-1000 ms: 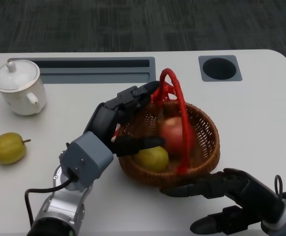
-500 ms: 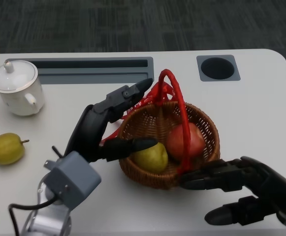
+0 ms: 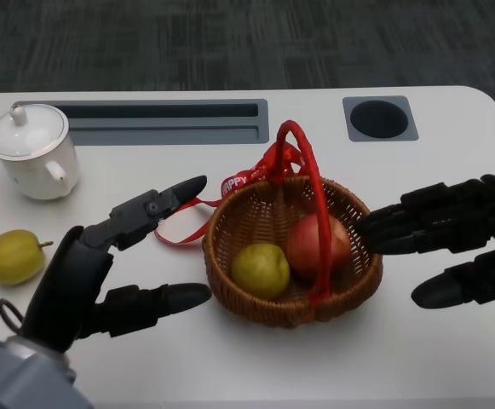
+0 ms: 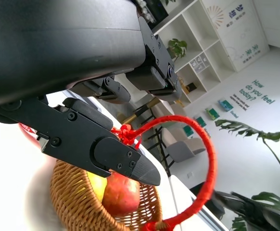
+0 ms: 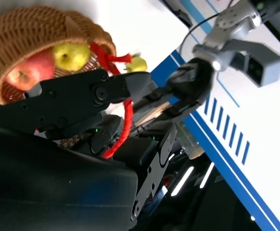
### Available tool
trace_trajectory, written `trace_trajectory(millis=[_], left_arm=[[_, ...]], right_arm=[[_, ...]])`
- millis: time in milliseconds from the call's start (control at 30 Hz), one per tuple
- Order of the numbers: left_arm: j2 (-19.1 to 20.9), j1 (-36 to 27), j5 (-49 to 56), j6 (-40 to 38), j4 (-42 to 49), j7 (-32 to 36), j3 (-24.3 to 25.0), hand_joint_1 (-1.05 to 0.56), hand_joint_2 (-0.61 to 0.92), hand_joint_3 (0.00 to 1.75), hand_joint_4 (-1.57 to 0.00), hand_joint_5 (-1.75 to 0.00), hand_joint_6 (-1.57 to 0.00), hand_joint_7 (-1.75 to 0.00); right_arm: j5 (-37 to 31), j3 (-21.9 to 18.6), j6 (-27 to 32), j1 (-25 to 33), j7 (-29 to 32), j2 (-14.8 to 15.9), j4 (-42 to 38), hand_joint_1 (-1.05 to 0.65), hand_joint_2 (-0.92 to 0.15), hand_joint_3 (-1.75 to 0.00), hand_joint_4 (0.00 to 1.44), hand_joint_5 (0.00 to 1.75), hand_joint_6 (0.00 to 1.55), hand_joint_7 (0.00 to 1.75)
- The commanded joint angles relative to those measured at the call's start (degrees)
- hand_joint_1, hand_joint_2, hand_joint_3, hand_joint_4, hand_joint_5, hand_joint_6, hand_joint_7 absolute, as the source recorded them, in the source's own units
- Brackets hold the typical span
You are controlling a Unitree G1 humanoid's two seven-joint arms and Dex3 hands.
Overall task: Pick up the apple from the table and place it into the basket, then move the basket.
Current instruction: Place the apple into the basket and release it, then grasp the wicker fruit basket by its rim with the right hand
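Basket: we see a round brown wicker basket (image 3: pixel 291 300) with a red arched handle (image 3: pixel 311 198) standing on the white worktop (image 3: pixel 451 145) at the centre of the head view frame. A red ribbon (image 3: pixel 230 189) tied to the handle trails off the rim toward the left of the frame.

Apple: the red apple (image 3: pixel 308 241) lies inside the basket, right of centre, partly behind the handle. The left wrist view shows it too (image 4: pixel 122 193), low in the wicker bowl.

Other fruit in basket: a yellow-green round fruit (image 3: pixel 261 269) sits beside the apple, to its left in the frame, the two close together.

Left robot hand: we find the left robot hand (image 3: pixel 132 260) at the lower left of the frame, left of the basket and apart from it. Its fingers are spread and nothing is in them. One finger points toward the ribbon, another lies low near the basket's wall.

Right robot hand: the right robot hand (image 3: pixel 451 241) is at the right edge of the frame, fingers apart and holding nothing. Its upper fingertips (image 3: pixel 368 228) reach the basket's right rim; we cannot tell whether they touch it.

Worktop, left side: a white lidded ceramic pot (image 3: pixel 32 151) stands at the upper left. A second yellow-green fruit (image 3: pixel 11 256) lies below it at the left edge.

Worktop, back: a grey recessed tray (image 3: pixel 166 122) and a grey plate with a round dark hole (image 3: pixel 380 118) sit along the far edge.
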State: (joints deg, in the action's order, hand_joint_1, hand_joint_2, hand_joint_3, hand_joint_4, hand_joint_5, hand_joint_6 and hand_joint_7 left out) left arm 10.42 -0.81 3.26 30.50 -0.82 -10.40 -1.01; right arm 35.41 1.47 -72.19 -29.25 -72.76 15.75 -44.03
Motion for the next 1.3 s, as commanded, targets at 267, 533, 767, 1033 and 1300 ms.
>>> trace_trajectory(millis=[267, 533, 767, 1033, 1300], left_arm=[[3.4, -9.2, -3.3, -0.1, -9.5, -0.9, 4.8, -0.55, 0.81, 0.0, -0.56, -0.02, -0.58, -0.01], [3.1, -11.2, -2.8, -0.7, -11.2, -0.5, 5.7, -0.55, 0.79, 0.0, -0.6, -0.02, -0.61, -0.01], [1.4, -10.9, -1.7, 0.7, -9.9, 0.2, 5.0, -0.56, 0.8, 0.0, -0.61, -0.01, -0.62, -0.01], [0.0, -11.4, -1.5, 1.9, -9.6, 0.6, 5.0, -0.58, 0.8, 0.0, -0.63, -0.01, -0.63, -0.01], [-0.2, -11.9, -1.8, 1.6, -10.3, 0.2, 4.9, -0.57, 0.81, 0.0, -0.63, -0.01, -0.63, 0.0]], right_arm=[[-8.4, -3.5, -6.6, -8.7, -0.2, -0.2, -15.8, -0.49, -0.89, 0.0, 0.88, 0.01, 0.83, 0.02], [-28.1, -1.9, -6.3, -13.8, 12.2, 0.7, -25.6, -0.46, -0.86, 0.0, 0.89, 0.01, 0.85, 0.01], [-54.6, 5.7, -1.3, -15.8, 38.5, 3.4, -26.7, -0.49, -0.87, -0.02, 0.86, 0.0, 0.83, 0.0], [-73.7, 17.4, 4.3, -18.1, 64.7, 5.3, -27.9, -0.53, -0.92, -0.01, 0.86, 0.0, 0.83, 0.0], [-83.8, 28.3, 8.3, -20.5, 81.0, 6.6, -29.5, -0.55, -0.92, -0.05, 0.85, 0.01, 0.82, 0.0]])
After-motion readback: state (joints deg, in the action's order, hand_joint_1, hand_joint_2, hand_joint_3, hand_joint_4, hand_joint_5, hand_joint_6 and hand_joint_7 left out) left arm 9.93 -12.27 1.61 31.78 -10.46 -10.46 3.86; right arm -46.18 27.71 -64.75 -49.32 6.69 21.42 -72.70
